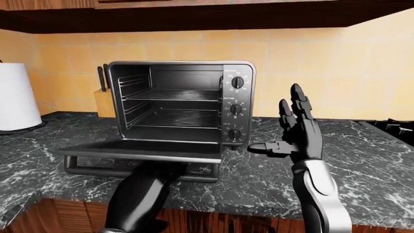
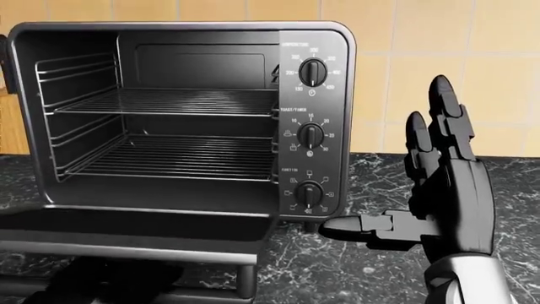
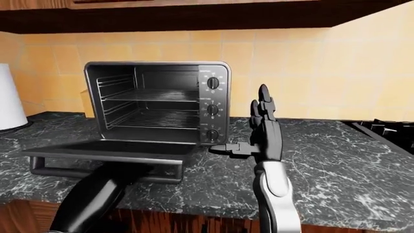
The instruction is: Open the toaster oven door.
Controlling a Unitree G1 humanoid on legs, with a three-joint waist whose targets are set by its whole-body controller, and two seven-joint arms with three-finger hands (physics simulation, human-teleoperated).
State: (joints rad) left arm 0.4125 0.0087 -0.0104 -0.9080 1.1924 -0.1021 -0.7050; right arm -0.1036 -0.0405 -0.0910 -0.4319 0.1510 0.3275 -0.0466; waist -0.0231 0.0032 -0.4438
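A: With the door (image 1: 139, 150) dropped flat like that, where does the toaster oven (image 1: 181, 102) sit?

B: On the dark marbled worktop (image 1: 362, 160), left of centre in the left-eye view, against the yellow tiled wall (image 1: 323, 63). Door hangs level out over the worktop toward the camera, handle bar (image 1: 139, 172) under its near edge.

A: Anything in the cavity?

B: Two wire racks (image 2: 164, 101), upper and lower, both bare. No food, no tray visible. Three knobs (image 2: 312, 73) stacked on the right-hand panel.

A: Right hand?

B: Right hand (image 1: 299, 131) is raised just right of the oven, palm upright, fingers (image 2: 445, 104) spread and pointing up, thumb stuck out sideways toward the bottom knob. Holding nothing. Near the panel, whether the thumb tip touches it I can't tell.

A: Left hand?

B: Left arm (image 1: 139, 199) comes up from the bottom edge and runs under the open door. The left hand itself is hidden beneath the door, so I can't tell whether its fingers are apart or closed.

A: Other stuff on the worktop?

B: White paper towel roll (image 1: 16, 97) at far left, knife block (image 1: 103, 99) behind the oven's left side, stove corner (image 1: 394, 127) at far right. Dark cabinets (image 1: 207, 14) overhead.
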